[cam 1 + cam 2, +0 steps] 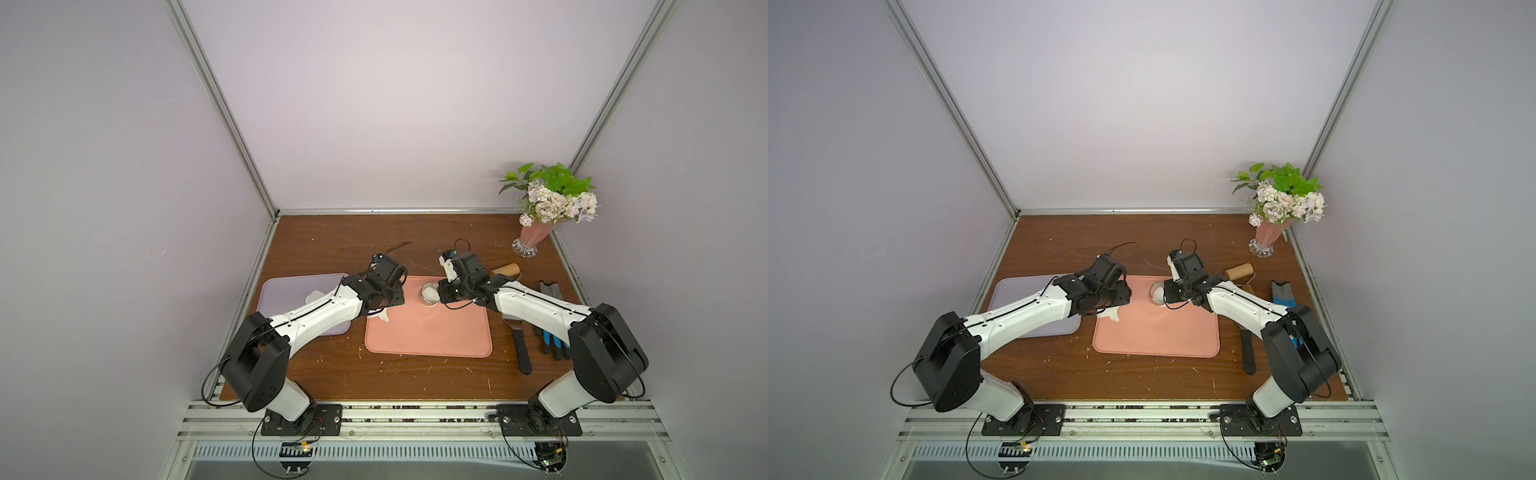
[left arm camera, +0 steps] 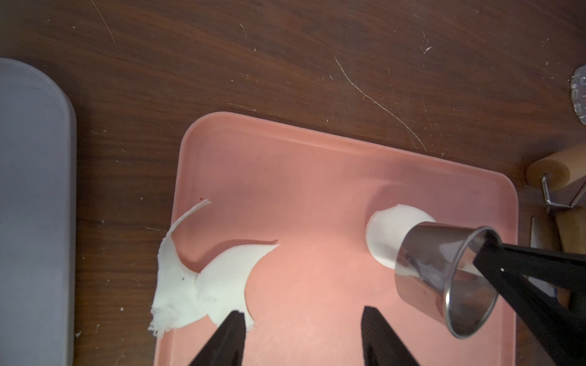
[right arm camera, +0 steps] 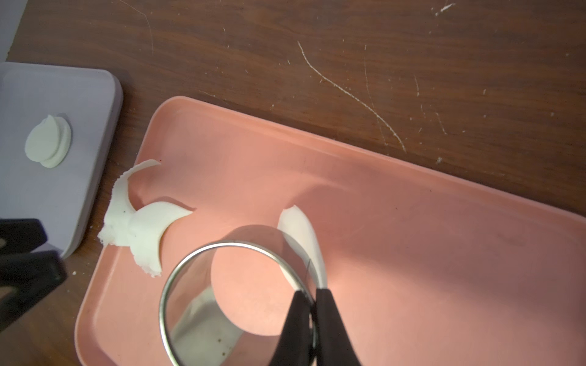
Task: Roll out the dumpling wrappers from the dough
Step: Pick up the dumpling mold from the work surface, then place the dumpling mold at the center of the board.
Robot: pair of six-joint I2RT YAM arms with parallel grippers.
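My right gripper (image 3: 312,293) is shut on the wall of the steel ring cutter (image 3: 228,301), holding it tilted above the pink tray (image 3: 412,253). One of the dumpling wrappers (image 2: 390,234), a round white disc, clings to the cutter's (image 2: 444,279) lower rim. Two more wrappers (image 3: 47,141) lie stacked on the purple tray (image 3: 63,190). A ragged, notched scrap of the dough (image 2: 203,285) lies at the pink tray's left edge. My left gripper (image 2: 301,312) hangs open over the tray, one fingertip (image 2: 234,320) above the scrap's edge. In both top views the cutter (image 1: 429,293) (image 1: 1158,294) is at the tray's far side.
A tan wooden roller (image 1: 506,270) lies just right of the pink tray (image 1: 428,336). A black-handled spatula (image 1: 521,345) and blue-black tools (image 1: 550,316) lie further right under my right arm. A pink flower vase (image 1: 532,237) stands at the back right.
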